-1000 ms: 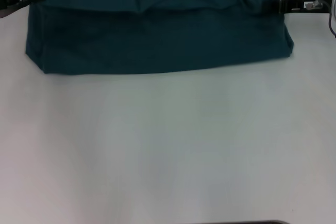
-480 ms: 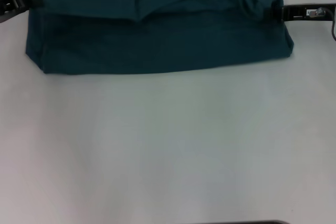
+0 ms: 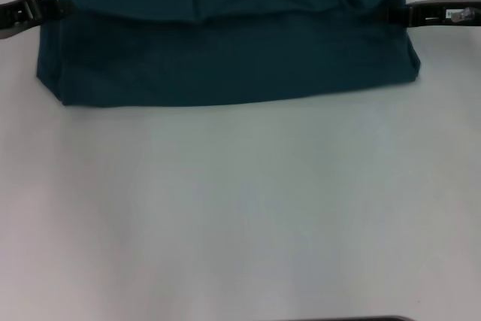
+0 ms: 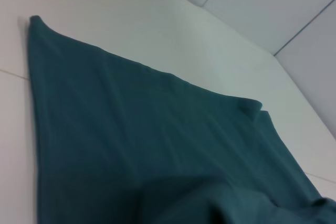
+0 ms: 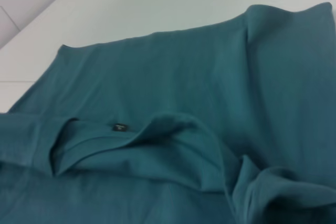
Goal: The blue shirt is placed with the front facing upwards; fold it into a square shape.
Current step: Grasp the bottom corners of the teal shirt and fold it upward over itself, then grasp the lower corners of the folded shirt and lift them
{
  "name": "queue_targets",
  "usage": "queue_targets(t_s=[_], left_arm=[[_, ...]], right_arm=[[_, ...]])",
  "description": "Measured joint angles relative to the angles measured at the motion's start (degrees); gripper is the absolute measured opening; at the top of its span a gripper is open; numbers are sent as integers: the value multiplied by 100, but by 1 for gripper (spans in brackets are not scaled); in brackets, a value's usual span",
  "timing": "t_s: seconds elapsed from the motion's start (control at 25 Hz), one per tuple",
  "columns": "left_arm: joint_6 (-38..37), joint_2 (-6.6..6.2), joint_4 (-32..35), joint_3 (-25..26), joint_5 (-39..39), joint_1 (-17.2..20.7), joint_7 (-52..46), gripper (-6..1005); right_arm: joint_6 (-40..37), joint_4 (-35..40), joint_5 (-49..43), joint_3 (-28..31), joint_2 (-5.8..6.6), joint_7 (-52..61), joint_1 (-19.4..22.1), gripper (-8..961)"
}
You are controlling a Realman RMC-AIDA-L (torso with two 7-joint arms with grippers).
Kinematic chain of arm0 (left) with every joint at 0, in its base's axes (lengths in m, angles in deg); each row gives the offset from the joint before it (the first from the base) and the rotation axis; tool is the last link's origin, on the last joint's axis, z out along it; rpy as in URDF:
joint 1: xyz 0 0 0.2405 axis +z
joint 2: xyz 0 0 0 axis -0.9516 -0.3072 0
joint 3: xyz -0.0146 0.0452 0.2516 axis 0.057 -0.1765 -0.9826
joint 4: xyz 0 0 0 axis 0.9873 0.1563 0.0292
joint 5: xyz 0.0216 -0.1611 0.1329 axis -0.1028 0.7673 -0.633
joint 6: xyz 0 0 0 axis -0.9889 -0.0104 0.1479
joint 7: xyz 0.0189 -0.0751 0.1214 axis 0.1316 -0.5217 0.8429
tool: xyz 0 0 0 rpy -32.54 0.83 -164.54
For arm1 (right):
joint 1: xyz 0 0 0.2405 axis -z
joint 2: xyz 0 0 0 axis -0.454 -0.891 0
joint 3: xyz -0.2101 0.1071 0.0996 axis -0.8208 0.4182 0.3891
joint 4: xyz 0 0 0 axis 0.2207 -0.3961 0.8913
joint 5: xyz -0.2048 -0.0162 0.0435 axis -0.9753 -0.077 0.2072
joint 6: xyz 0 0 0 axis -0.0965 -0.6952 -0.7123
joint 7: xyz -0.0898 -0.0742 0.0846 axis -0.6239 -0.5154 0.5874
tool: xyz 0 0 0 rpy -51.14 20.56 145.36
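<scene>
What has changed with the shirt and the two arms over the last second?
The left pincer drifted a little down, and the right pincer dipped, then came back up a little, at the sides of the blue shirt. Its folded-over top layer settled lower and flatter, and the neck label slipped from the head view. The near edge stayed put.

Plain white table [image 3: 240, 216], pale wall panels [image 4: 273, 3] behind.
</scene>
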Motion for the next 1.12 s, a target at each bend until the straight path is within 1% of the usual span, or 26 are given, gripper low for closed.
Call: queue_targets(t_s=[0.04, 0.16, 0.2, 0.24, 0.4, 0.6, 0.8, 0.88, 0.96, 1.0, 1.12], left_arm=[[-11, 4, -47, 12, 10, 23, 2, 4], [-85, 32, -288, 40, 66, 116, -31, 107], [-85, 32, -288, 40, 66, 116, -31, 142], [-216, 48, -450, 42, 216, 208, -52, 176], [-342, 53, -545, 44, 381, 277, -53, 353], [-499, 37, -568, 10, 409, 312, -48, 567], [-540, 55, -652, 7, 411, 385, -29, 776], [-546, 59, -662, -24, 386, 399, -33, 860], [-557, 60, -662, -58, 348, 411, -33, 859], [-567, 61, -660, -133, 335, 443, -25, 859], [-569, 64, -660, -216, 332, 480, -22, 858]], right_arm=[[-88, 179, 7, 0, -51, 0, 67, 116], [-296, 537, 92, 0, -151, 0, 225, 197], [-378, 648, 159, 0, -166, -1, 282, 245], [-482, 725, 242, -1, -168, -10, 335, 293], [-776, 832, 437, -7, -119, -78, 477, 479], [-815, 846, 399, -32, -55, -92, 560, 686], [-847, 854, 388, -201, 37, 78, 675, 725], [-859, 830, 383, -335, 113, 247, 725, 740], [-873, 806, 381, -461, 182, 427, 773, 747], [-906, 798, 377, -561, 239, 565, 815, 746], [-931, 784, 329, -610, 266, 665, 834, 743]])
